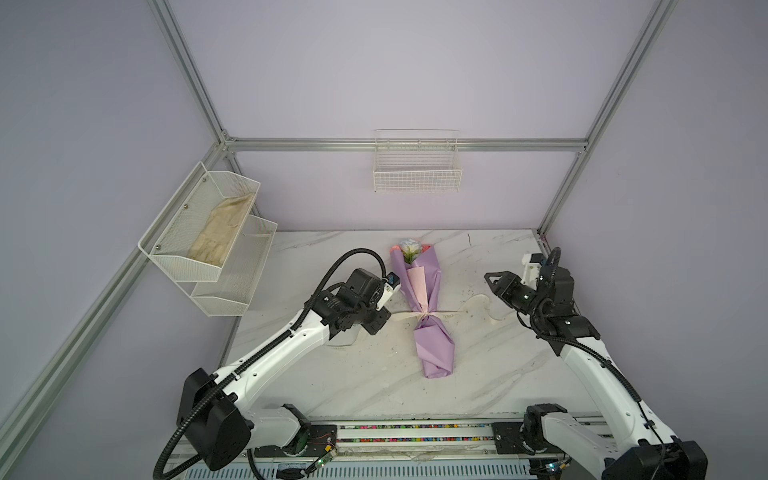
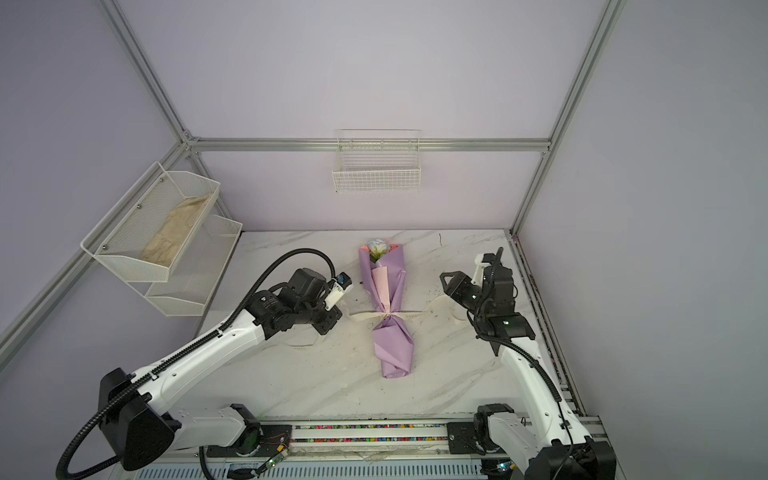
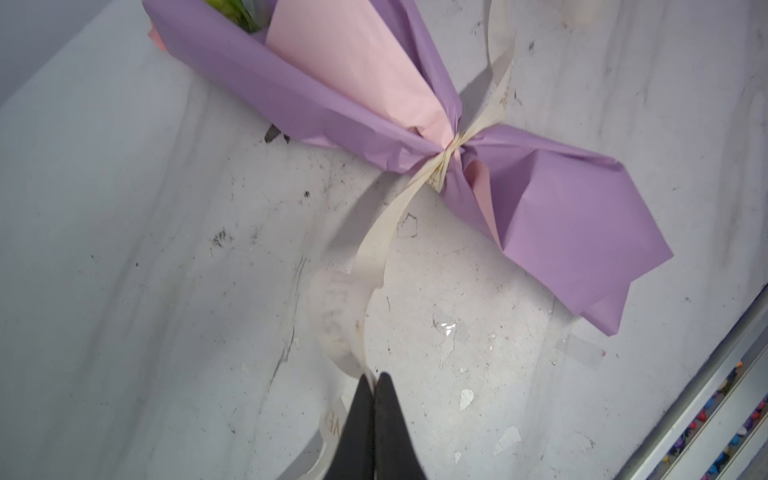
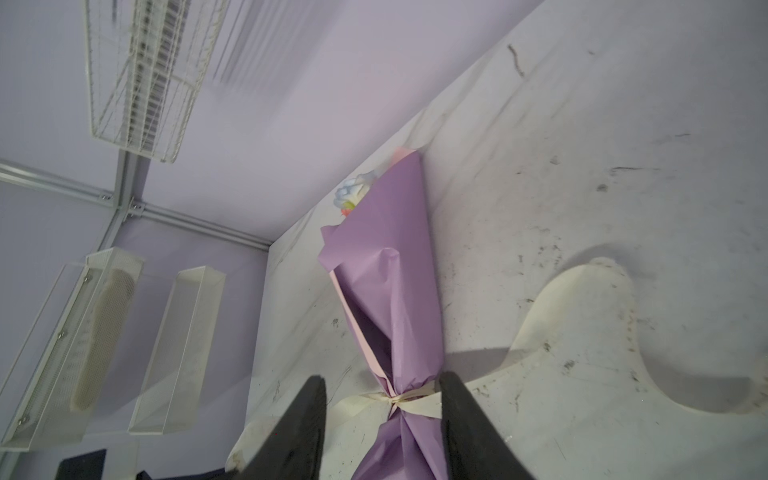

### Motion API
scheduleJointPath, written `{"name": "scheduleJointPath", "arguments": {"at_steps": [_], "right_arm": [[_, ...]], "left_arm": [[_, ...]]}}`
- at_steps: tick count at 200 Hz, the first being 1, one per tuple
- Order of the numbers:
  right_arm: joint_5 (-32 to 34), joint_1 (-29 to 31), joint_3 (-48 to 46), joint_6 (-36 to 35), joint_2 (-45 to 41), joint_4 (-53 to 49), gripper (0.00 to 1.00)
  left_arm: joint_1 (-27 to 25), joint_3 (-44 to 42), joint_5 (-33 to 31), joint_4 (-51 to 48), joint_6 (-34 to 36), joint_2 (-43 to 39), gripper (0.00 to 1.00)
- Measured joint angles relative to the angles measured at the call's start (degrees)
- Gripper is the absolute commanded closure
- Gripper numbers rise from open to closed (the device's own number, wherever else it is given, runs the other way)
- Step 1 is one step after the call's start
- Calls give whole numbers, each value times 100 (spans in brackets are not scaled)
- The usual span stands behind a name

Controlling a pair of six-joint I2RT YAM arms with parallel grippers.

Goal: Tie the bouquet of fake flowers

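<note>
Mid-table, blooms toward 12 o'clock, the bouquet is being cinched by the ribbon, whose 9 o'clock tail is being pinched by the left gripper; the right gripper is being held apart, empty. Tightening seems left.

Soft, even overhead light; the bouquet casts a soft shadow. In the right wrist view the wire basket blurs.
</note>
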Motion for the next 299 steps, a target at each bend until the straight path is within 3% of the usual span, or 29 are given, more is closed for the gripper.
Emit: {"name": "scheduleJointPath", "arguments": {"at_steps": [31,59,94,129,167,202,220,240,274,299], "right_arm": [[402,1591,-48,-1060,393,627,53],[798,2549,-341,-2120,623,1567,53],[1001,3150,-365,-3195,1335,2551,52],[1145,3421,-219,-3740,2162,3088,54],[1357,3469,-210,-3849,2747,3711,66],[1460,3471,-208,-3770,3058,4299,99],[1628,3473,-210,-3689,3080,4404,100],[1871,3473,-269,-3703,2959,4426,100],[2238,3473,-485,-3805,2350,4332,100],[2396,3473,-507,-3873,2090,4291,100]], "left_arm": [[0,0,0,507,-2,-201,100],[0,0,98,850,-50,-216,100],[0,2,223,1060,-116,-120,100],[0,11,321,1137,-208,9,100],[0,13,387,1154,-254,17,100],[0,13,409,1156,-306,17,100],[2,13,339,1152,-313,17,78],[44,13,223,1145,-352,13,41],[476,-13,669,1276,-245,-4,27],[911,-197,1655,1777,-149,-37,22]]}}
